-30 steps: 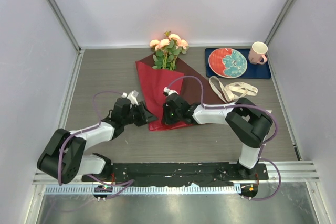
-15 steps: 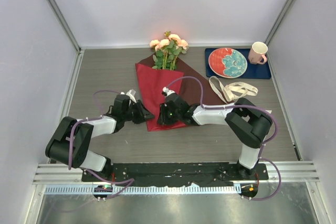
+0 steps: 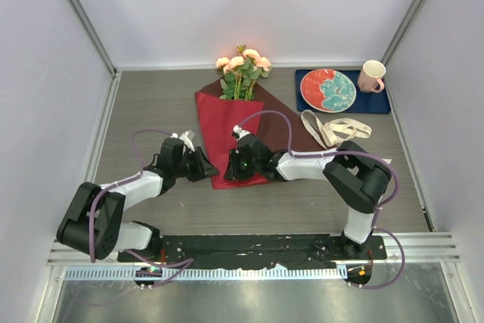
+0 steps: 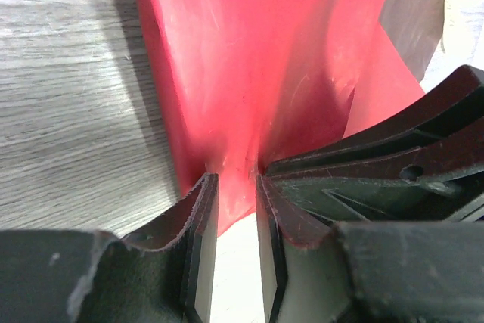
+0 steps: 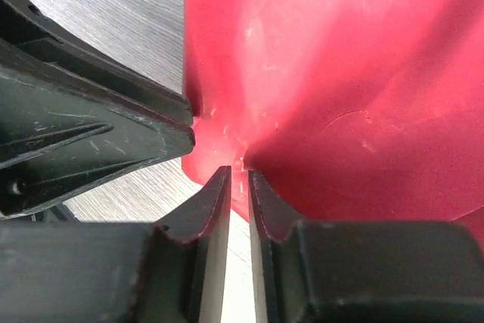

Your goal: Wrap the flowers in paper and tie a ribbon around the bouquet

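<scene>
Since a second ago the right gripper (image 3: pixel 231 169) has slid a little leftward over the near tip of the paper (image 3: pixel 227 119). The left arm's elbow has swung. Sheet and flowers (image 3: pixel 242 66) lie much as before.

Left of centre: left gripper (image 3: pixel 206 167), jaws nearly together, red paper under the tips but none between the pads (image 4: pixel 189 217). No creases fan out from the tips, and nothing is held.

Centre: paper folded over the stems, flat on the table (image 3: pixel 144 111), running from lower centre toward the back wall. Blooms stick out at the far end.

Just right of that: right gripper, fingers a sliver apart, the paper lying beneath the open tips. It is not pinched here either. The two grippers almost touch.

Right: ribbon (image 3: pixel 333 128) lies loose near the sheet, untouched.

Handling, by judgement: the sheet is thin, light and smooth. It takes creases, slips readily and would tear if two pinches pulled apart. Best held at the edge near the tip, with small pulls. Stems bend and blooms crush, so grip the wrapped stem section only.
</scene>
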Robot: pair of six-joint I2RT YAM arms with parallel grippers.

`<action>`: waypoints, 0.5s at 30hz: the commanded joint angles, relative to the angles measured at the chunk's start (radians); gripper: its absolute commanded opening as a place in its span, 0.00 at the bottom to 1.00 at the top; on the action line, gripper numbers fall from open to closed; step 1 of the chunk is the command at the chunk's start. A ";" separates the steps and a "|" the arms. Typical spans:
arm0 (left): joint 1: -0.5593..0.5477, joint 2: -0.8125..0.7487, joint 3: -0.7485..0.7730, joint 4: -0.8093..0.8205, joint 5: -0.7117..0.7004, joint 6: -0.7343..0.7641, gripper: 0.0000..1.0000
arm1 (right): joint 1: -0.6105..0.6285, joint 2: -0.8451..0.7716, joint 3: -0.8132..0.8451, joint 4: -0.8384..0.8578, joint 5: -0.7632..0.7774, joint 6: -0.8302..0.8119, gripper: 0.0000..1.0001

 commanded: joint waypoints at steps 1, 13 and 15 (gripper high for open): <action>0.017 0.014 0.067 -0.020 0.017 0.018 0.30 | 0.005 0.001 -0.017 0.030 0.029 0.000 0.17; 0.130 0.277 0.153 0.126 -0.010 -0.109 0.00 | 0.005 0.018 0.003 0.027 0.029 0.012 0.00; 0.144 0.307 0.163 0.145 -0.024 -0.132 0.00 | 0.005 0.029 0.007 0.024 0.029 0.011 0.00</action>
